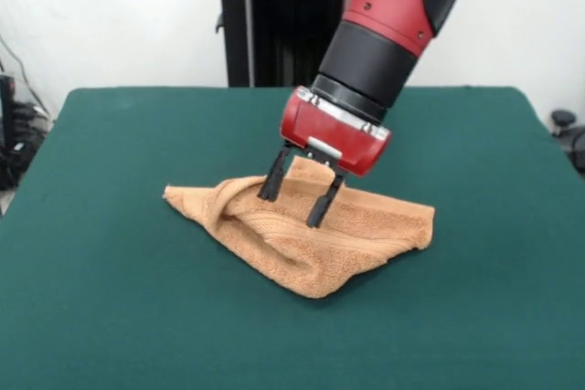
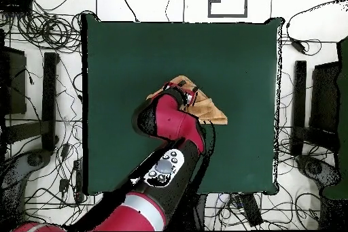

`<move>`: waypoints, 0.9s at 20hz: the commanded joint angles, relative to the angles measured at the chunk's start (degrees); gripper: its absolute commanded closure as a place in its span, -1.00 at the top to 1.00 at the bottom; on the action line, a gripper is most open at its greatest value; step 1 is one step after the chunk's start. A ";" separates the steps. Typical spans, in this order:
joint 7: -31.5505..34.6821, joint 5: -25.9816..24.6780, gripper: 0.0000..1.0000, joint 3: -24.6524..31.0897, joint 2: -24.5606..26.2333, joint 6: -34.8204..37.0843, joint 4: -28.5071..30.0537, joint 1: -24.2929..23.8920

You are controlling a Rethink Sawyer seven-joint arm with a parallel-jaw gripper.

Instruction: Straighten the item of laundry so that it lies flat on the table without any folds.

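Observation:
The item of laundry [image 1: 366, 230] is an orange-tan terry towel, folded over itself into a rumpled, roughly triangular heap at the middle of the green table [image 1: 110, 317]. A rolled fold runs along its left side and a woven band crosses its front. My gripper [image 1: 295, 198] hangs just over the towel's upper middle, open, its two black fingers [image 1: 271, 182] spread with their tips at the cloth. In the overhead view the arm covers most of the towel [image 2: 209, 110], and the gripper [image 2: 188, 94] shows as its red head and black fingers.
The table [image 2: 122, 59] extends widely around the towel on all sides. Beyond its edges, cables and black stands [image 2: 49, 93] crowd the white floor. The black pedestal [image 1: 265, 25] stands behind the far edge.

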 commanded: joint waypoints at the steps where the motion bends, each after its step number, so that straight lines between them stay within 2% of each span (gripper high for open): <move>1: 15.86 4.65 1.00 3.05 4.44 -0.63 6.63 2.45; 6: 15.60 6.02 1.00 -0.06 5.19 -1.50 8.34 4.08; 10: 13.97 6.12 1.00 -3.42 3.89 1.58 9.09 5.99; 18: 13.63 6.23 1.00 -3.17 4.27 0.66 8.83 5.67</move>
